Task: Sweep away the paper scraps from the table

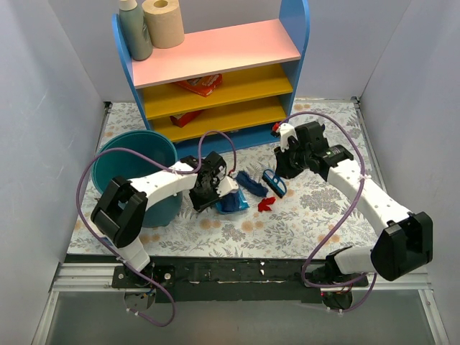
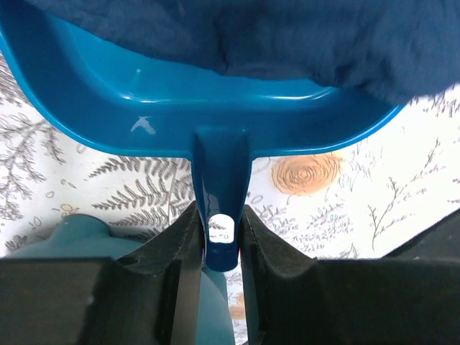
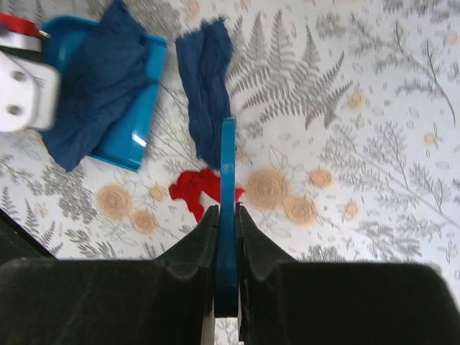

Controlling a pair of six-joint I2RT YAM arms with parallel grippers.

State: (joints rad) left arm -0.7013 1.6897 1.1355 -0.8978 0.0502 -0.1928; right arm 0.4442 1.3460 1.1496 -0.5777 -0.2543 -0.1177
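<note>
Risk: I judge hasty stroke flicks red scrap (image 3: 195, 188) past dustpan (image 2: 180, 100) | left tool (image 2: 219, 230) clamps dustpan | right tool (image 3: 227, 215) clamps brush (image 3: 228, 158).

Left wrist view: dustpan (image 2: 144, 100) runs off the top edge, blue wad (image 2: 287, 36) cut off with it. Right wrist view: brush (image 3: 228, 187) edge-on, bristles unseen; red scrap (image 3: 191, 188) partly behind it.
</note>
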